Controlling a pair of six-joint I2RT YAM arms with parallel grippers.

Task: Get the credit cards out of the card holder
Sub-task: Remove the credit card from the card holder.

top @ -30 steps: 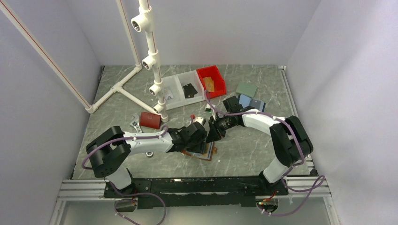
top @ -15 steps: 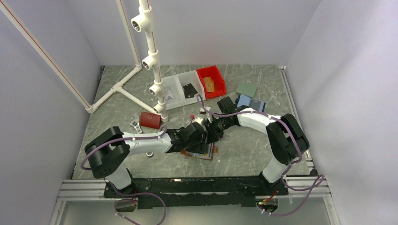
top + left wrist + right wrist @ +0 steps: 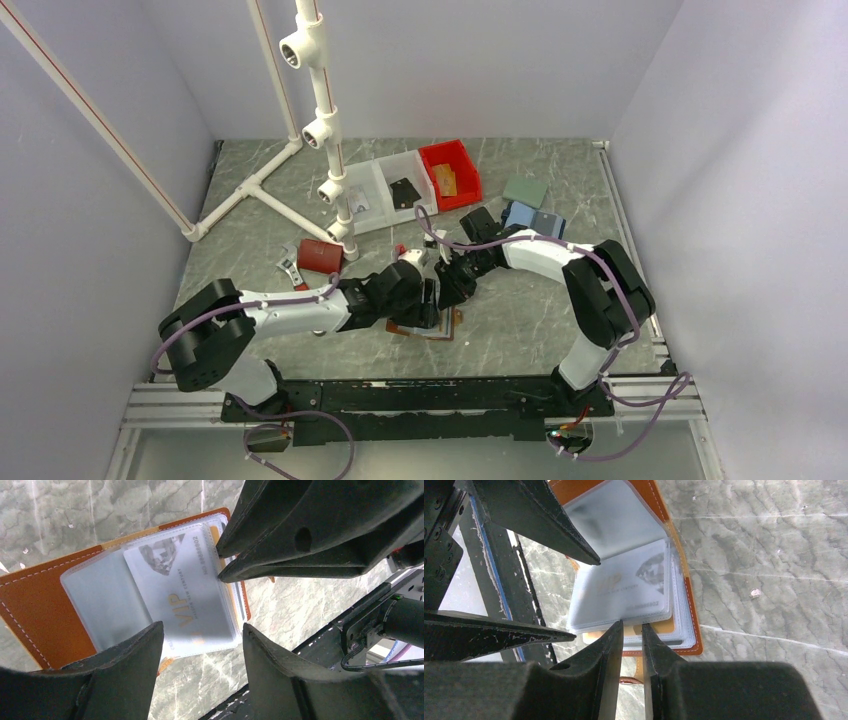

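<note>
The right gripper (image 3: 630,627) has narrow jaws, tips at the long edge of the top card (image 3: 185,595); whether they pinch it cannot be told. The left gripper (image 3: 202,627) stands wide, holding nothing, and straddles the sleeves from the opposite side. The card, marked VIP, lies inside a clear sleeve, with further cards beneath it. The holder (image 3: 35,605) lies open and flat at the middle of the worktop's (image 3: 520,320) near edge.

Progress, as judged: no card is out yet, so every card remains to be drawn.

Against the earlier frame, the left arm's rear link has swung left, the left jaws have widened, and the right gripper sits closer over the holder.
</note>
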